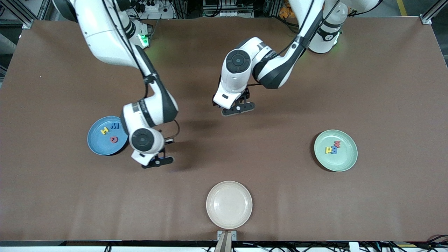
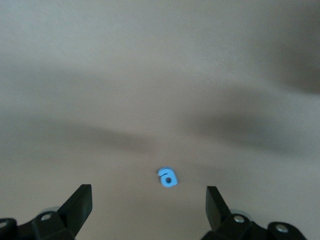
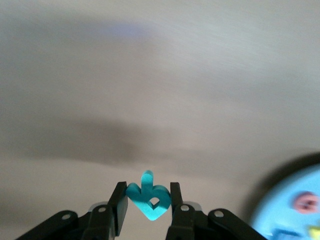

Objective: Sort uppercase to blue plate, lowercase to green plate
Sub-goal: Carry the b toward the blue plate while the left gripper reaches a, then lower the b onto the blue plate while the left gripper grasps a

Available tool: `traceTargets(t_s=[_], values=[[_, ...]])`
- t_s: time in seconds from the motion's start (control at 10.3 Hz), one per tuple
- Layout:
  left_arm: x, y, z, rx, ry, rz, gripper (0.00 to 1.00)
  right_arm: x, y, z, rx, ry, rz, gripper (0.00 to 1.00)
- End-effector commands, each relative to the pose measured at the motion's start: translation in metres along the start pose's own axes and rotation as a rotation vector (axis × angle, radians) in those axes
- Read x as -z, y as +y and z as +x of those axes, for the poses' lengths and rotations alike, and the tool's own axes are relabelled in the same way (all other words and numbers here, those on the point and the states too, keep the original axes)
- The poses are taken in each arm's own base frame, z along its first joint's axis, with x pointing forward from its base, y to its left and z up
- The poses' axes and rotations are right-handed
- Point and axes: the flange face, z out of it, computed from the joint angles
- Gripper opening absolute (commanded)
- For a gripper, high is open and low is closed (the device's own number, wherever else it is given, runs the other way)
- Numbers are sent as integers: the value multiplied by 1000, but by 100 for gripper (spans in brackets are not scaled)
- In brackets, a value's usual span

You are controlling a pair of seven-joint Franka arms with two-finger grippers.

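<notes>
We see the right end effector (image 3: 146,200) clamped on a small teal-green foam letter (image 3: 148,199), apparently the capital R, hanging over bare table just beside the round shallow blue plate (image 1: 96,144), which sits toward the right arm's end of the table. The letter is pinched at its flat sides between the two black fingers (image 3: 118,206), one limb sticking out past the fingertips and a small hole visible in its body. It looks light and soft, so we judge the grip secure.

The blue plate holds a yellow foam capital (image 1: 104,131), a blue foam M (image 1: 114,125) and a red foam Q (image 1: 114,139), each apart from the others.

Step in hand, as we read it: carry the green letter over the plate and release. To do it well, we would move across until the letter is over a bare part of the plate floor, clear of the three letters, lower close to the surface, then open, so the foam does not bounce over the rim.

The left end effector (image 2: 149,200) hangs wide open over the middle of the table, above a small light-blue foam lowercase a (image 2: 167,177) lying flat there. The pale mint-green plate (image 1: 348,159), toward the left arm's end, carries a red, a blue and a yellow letter bunched together.
</notes>
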Motion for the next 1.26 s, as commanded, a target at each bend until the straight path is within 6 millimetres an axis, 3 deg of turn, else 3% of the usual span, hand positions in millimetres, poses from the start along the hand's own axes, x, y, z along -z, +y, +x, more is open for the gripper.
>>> traceTargets(t_s=[0.0,0.19,0.39,0.68,0.77,1.16], values=[[-37,16,-13,122,24,-13,100,0,48,-53,118,-4,11,37],[-72,22,-34,134,14,14,100,-9,95,-68,194,4,13,30],[-92,25,-45,164,21,26,100,-26,138,-81,240,1,34,28],[-112,19,-45,177,29,63,100,-51,185,-98,284,67,39,28],[-121,17,-46,176,26,74,100,-57,190,-99,297,91,33,28],[-134,17,-50,212,29,89,100,-61,236,-99,422,149,6,28]])
